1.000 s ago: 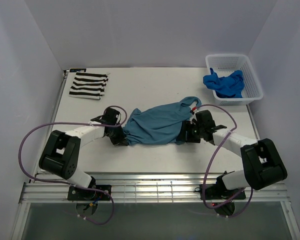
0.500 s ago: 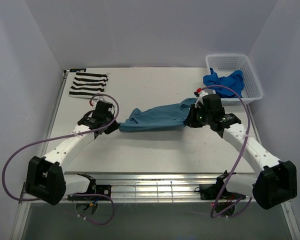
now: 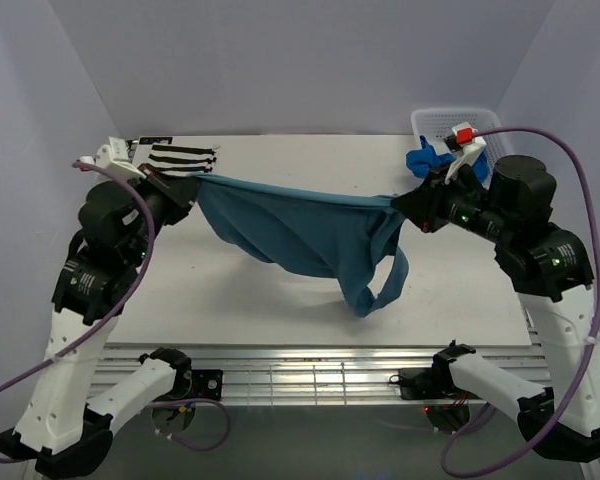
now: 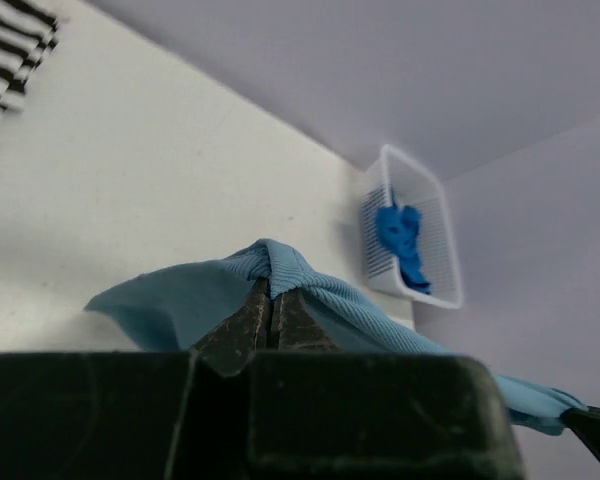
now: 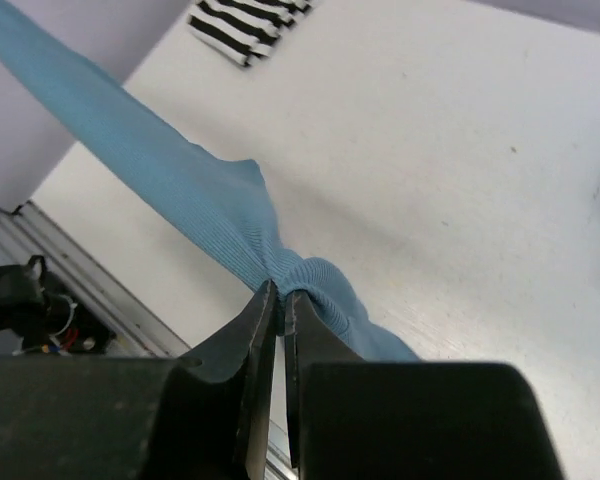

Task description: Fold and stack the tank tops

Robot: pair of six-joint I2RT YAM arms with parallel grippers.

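White table [image 3: 300, 165], teal-blue tank top [image 3: 300, 232] strung in mid-air above it, left gripper [image 3: 190, 184] pinched tight on one end, right gripper [image 3: 400, 206] clamped on the other, striped tank top [image 3: 185, 153] folded at far-left corner.

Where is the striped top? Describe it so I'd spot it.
Look at the white table, then its far left corner. The striped top lies folded flat there. It alone has black-and-white stripes; the teal top and the royal blue top are plain.

Robot lab booth: plain white walls [image 3: 310, 70], white table [image 3: 300, 165], aluminium rail [image 3: 310, 362]
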